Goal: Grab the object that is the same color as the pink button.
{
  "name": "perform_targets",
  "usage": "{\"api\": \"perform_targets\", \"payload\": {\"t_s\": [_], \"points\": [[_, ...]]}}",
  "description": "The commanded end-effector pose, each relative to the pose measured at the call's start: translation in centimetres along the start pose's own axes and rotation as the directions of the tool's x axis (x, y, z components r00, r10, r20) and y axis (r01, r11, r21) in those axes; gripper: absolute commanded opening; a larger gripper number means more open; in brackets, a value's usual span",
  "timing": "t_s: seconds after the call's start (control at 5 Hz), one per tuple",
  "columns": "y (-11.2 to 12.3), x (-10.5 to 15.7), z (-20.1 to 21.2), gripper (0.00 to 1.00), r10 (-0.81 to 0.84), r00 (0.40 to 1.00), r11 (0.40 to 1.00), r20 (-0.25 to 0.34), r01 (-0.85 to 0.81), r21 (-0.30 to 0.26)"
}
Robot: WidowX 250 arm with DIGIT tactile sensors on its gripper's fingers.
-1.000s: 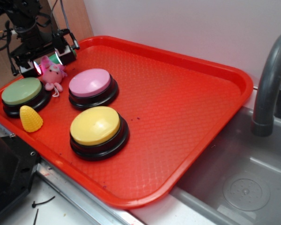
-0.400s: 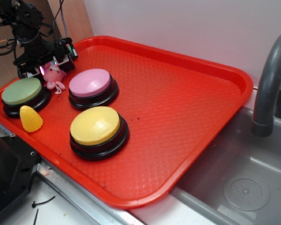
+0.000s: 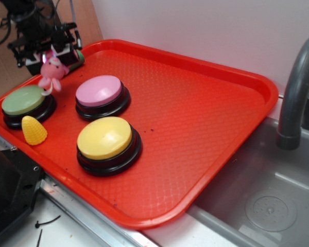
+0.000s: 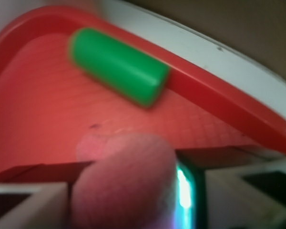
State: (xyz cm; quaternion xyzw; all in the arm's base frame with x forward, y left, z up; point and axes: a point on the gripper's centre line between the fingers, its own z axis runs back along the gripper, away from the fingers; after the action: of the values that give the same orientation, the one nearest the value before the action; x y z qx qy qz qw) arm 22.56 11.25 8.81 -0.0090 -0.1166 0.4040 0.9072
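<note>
Exterior view shows the gripper (image 3: 49, 55) clamped on the pink plush toy (image 3: 51, 72), which dangles beneath it above the red tray (image 3: 206, 118).

Since 1.0 s ago you have raised the gripper (image 3: 47, 53) with the pink plush toy (image 3: 51, 71) clamped in it; the toy has left the tray (image 3: 206, 134) surface beside the green button (image 3: 23, 100) and now hangs above that button's far edge, limbs dangling
</note>
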Motion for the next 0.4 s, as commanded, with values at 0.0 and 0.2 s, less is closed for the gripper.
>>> {"api": "perform_targets", "payload": {"t_s": [0.0,0.2], "points": [[-6.7,-1.8,9.6,0.00,-0.279,0.956,0.956,-0.091,0.268,-0.116],[-10.4,-4.5,13.0,0.00,-0.359,0.929,0.924,-0.094,0.339,-0.179]]}}
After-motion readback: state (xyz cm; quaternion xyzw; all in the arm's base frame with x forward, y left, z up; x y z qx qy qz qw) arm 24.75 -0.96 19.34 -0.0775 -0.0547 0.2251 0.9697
